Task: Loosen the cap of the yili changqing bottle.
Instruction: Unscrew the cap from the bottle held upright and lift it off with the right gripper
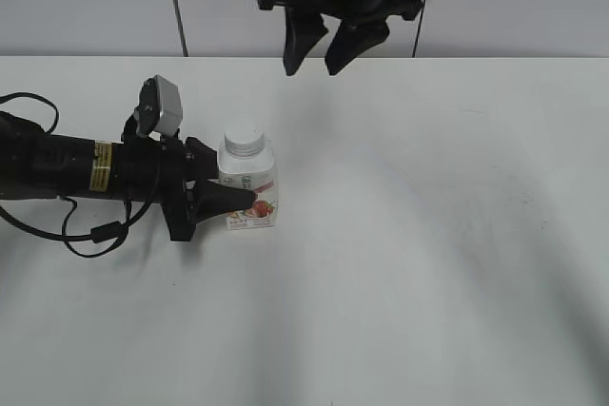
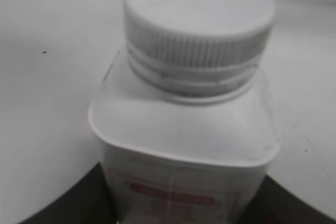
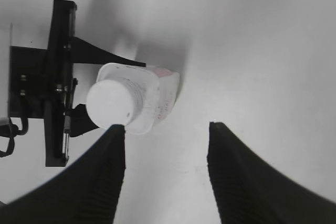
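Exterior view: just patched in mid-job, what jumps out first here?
The small white yili changqing bottle stands upright left of centre on the white table, clamped at its label by the left gripper reaching in from the left. Its cap is on and untouched. The right gripper hangs open above, behind the bottle.

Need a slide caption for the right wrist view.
Open right gripper above the capped bottle, held by the left gripper.

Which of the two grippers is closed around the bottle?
The left gripper: its fingers clamp the bottle on the table. The right gripper hangs open above, holding nothing.
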`<state>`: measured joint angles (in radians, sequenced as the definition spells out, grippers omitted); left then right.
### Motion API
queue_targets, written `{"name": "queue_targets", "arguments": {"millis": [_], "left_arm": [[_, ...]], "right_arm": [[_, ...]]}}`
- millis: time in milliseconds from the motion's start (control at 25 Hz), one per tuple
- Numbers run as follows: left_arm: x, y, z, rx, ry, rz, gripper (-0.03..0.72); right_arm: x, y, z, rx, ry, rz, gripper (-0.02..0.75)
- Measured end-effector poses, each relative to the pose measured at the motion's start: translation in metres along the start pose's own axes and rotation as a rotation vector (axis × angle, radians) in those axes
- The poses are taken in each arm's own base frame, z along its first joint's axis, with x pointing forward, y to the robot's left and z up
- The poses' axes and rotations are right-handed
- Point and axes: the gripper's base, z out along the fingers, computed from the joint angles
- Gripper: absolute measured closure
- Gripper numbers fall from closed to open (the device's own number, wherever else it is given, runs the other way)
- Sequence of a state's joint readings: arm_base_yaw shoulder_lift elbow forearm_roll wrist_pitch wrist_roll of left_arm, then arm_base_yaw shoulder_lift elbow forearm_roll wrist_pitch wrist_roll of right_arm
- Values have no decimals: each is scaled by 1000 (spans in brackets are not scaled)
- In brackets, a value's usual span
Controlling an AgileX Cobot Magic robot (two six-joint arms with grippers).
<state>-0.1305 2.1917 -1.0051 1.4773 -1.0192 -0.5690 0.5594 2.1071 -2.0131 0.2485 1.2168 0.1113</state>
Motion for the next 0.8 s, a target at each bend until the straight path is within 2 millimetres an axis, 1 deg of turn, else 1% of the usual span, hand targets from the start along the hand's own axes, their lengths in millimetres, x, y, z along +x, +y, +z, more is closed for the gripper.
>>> {"name": "queue_targets", "arguments": {"millis": [120, 280, 440, 520, 680, 800], "left_arm": [[0, 0, 0, 0, 1, 0, 330], [0, 0, 0, 0, 1, 0, 330], [0, 0, 0, 0, 1, 0, 330], [0, 0, 0, 0, 1, 0, 330], [0, 0, 0, 0, 1, 0, 330], [0, 0, 0, 0, 1, 0, 330]], "right_arm": [[-1, 13, 7, -13, 4, -25, 331], [3, 28, 24, -24, 39, -58, 331], [5, 36, 27, -76, 51, -99, 329], [6, 39, 27, -106, 52, -125, 311], [8, 45, 29, -117, 54, -184, 242], [9, 48, 33, -115, 61, -224, 226]]}}
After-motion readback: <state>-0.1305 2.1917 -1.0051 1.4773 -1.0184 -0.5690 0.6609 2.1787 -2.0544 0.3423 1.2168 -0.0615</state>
